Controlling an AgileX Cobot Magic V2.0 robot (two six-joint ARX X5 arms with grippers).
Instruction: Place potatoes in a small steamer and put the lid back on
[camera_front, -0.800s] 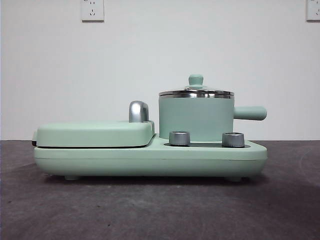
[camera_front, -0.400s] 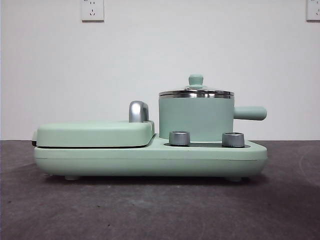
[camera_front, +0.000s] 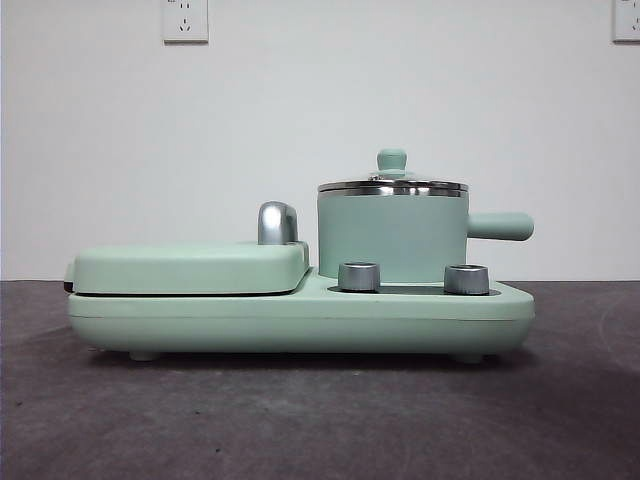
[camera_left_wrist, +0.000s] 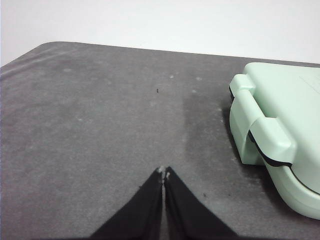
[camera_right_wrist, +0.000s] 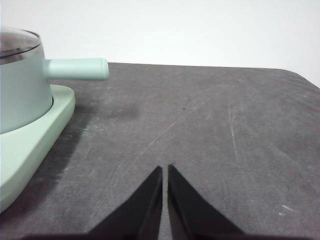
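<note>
The small steamer (camera_front: 392, 238) stands upright on the right half of a mint-green cooker base (camera_front: 300, 318), and the lid (camera_front: 392, 184) sits closed on its steel rim, the green knob on top. The steamer's stubby handle (camera_front: 500, 226) sticks out sideways past the base's right end. No potatoes show in any view; whether one lies inside the closed pot cannot be told. Just in front of the steamer two silver dials (camera_front: 360, 277) sit on the base, and to its left lies the flat griddle cover (camera_front: 190, 268), with a chrome hinge post (camera_front: 277, 222) between cover and pot. The base rests on a dark grey table (camera_front: 320, 420). The left gripper (camera_left_wrist: 163, 173) hangs over bare table beside the griddle end of the base, jaws pressed together and holding nothing. The right gripper (camera_right_wrist: 165, 170) hangs over the table off the handle end, its jaws all but touching and likewise empty.
</note>
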